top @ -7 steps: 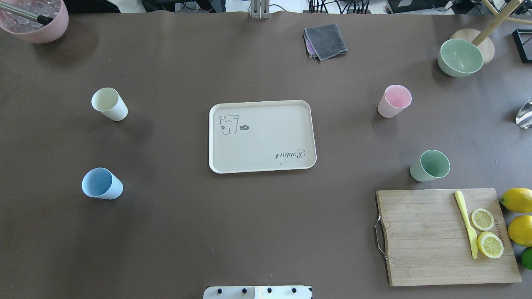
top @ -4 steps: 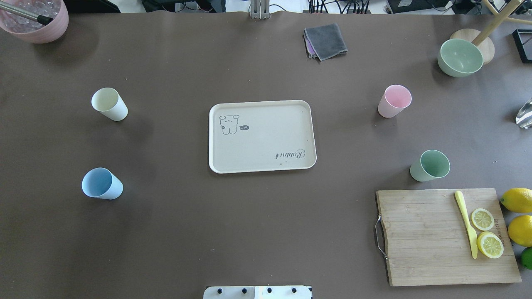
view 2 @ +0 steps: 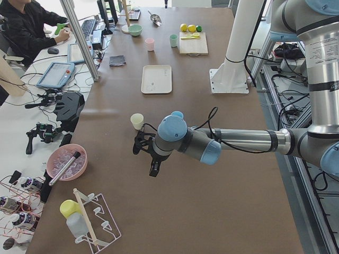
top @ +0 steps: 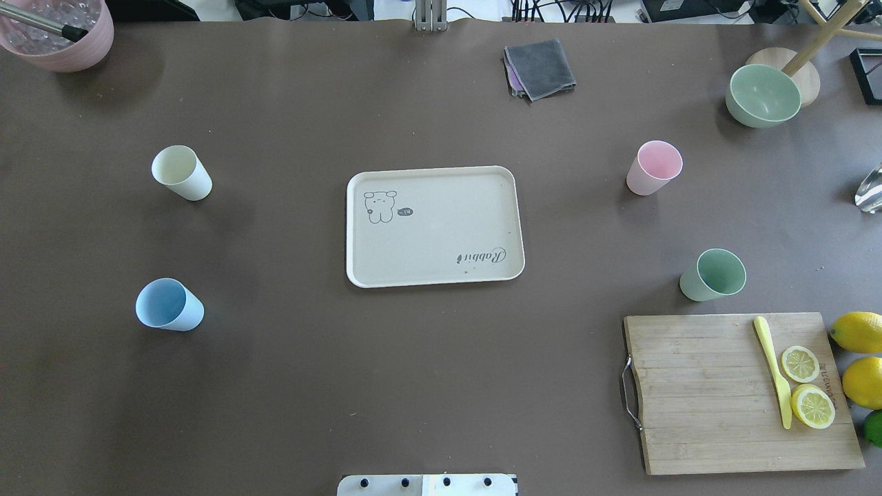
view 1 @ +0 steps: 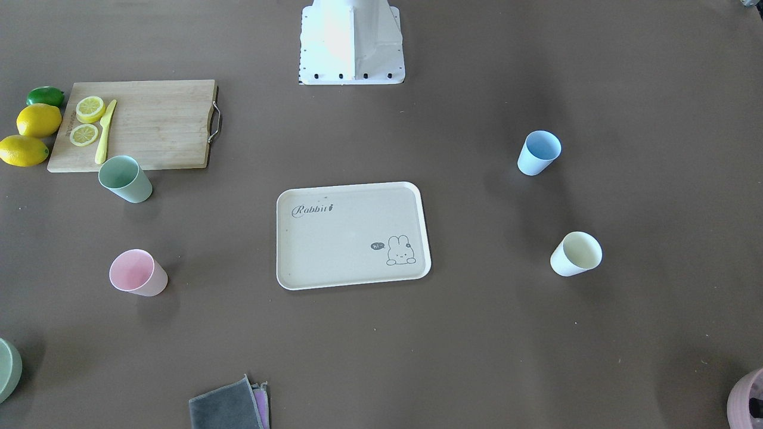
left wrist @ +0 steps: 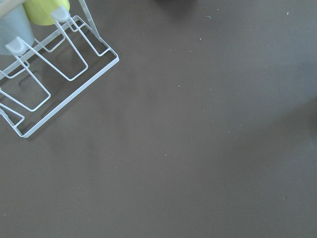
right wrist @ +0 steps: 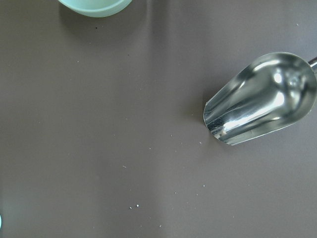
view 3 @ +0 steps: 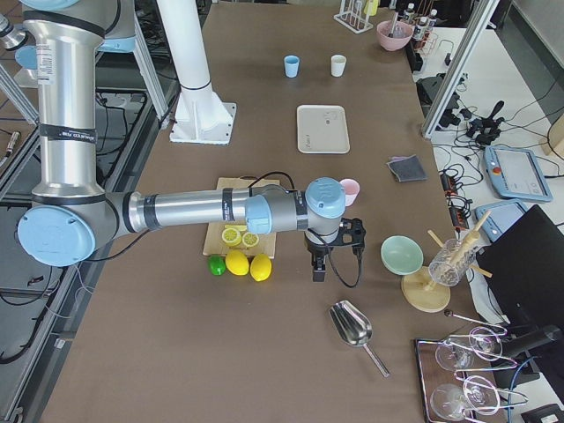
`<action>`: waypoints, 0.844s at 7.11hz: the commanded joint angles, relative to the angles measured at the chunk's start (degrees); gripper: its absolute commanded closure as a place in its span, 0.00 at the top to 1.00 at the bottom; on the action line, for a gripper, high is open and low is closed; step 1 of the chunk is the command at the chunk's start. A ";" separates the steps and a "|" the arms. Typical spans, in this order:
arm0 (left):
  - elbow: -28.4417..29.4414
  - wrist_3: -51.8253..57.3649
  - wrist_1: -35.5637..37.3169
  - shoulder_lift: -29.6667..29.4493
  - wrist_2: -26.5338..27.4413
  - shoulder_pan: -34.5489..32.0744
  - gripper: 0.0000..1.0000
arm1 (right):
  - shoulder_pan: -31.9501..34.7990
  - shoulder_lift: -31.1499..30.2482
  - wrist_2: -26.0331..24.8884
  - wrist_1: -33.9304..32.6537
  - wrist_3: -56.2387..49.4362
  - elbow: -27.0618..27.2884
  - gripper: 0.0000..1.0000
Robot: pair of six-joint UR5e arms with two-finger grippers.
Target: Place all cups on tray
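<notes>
The beige Rabbit tray (top: 434, 226) lies empty at mid-table. Four cups stand upright on the table around it: cream-yellow (top: 180, 172) and blue (top: 168, 304) on the left, pink (top: 653, 167) and sage green (top: 713, 275) on the right. My left gripper (view 2: 147, 159) shows only in the exterior left view, well above the table near the cream cup (view 2: 137, 121). My right gripper (view 3: 318, 263) shows in the exterior right view, near the pink cup (view 3: 350, 189), and at the top edge of the exterior left view. I cannot tell whether either is open or shut.
A wooden cutting board (top: 703, 393) with lemon slices and a yellow knife lies front right, lemons (top: 858, 331) beside it. A green bowl (top: 763, 95), a grey cloth (top: 539, 69) and a mauve pot (top: 58, 34) stand at the back. A metal scoop (right wrist: 262, 99) and a wire rack (left wrist: 49, 74) lie near the table's ends.
</notes>
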 commanded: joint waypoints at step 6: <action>-8.37 -40.67 -16.99 1.10 16.15 31.46 0.98 | 0.00 -0.09 -0.07 -0.09 0.18 -0.03 1.00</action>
